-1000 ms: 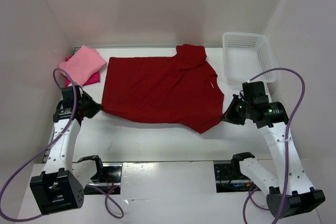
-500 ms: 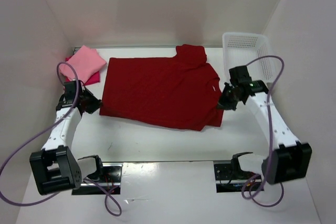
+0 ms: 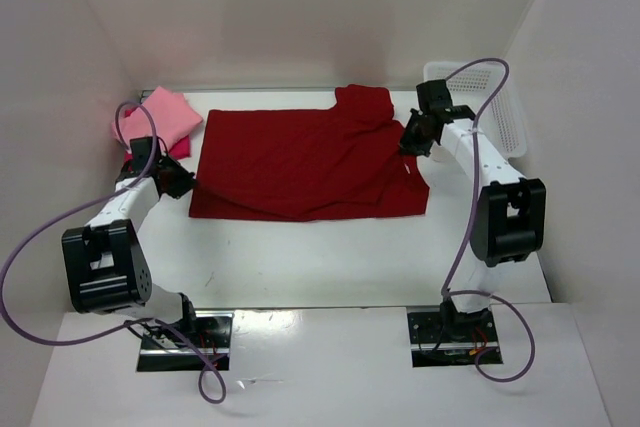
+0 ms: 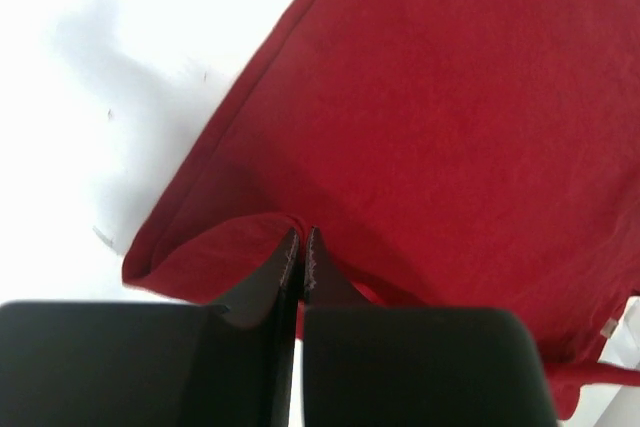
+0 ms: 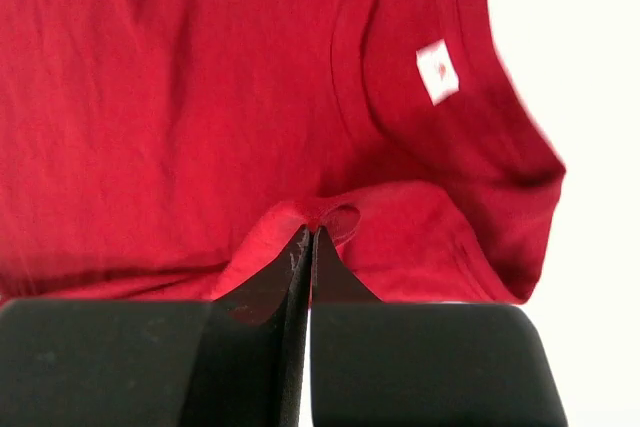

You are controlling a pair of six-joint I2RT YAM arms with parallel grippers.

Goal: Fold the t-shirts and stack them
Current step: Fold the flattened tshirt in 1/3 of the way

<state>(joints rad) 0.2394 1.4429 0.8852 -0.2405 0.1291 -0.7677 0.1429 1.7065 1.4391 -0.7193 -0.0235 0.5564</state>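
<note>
I see the crimson shirt (image 3: 300, 162) spread flat across the middle of the counter (image 3: 330, 257), 1 sleeve poking out toward 12 o'clock. My left fingers (image 4: 288, 259) are closed, pinching a fold of cloth at the shirt's 9 o'clock corner. My right fingers (image 5: 300, 252) are closed too, nipping a pucker of cloth beside the collar on its 3 o'clock side. The pink shirt (image 3: 160, 115) sits folded at 10 o'clock on top of the magenta shirt (image 3: 181, 146). The basket (image 3: 505, 112) stands at 2 o'clock.
</note>
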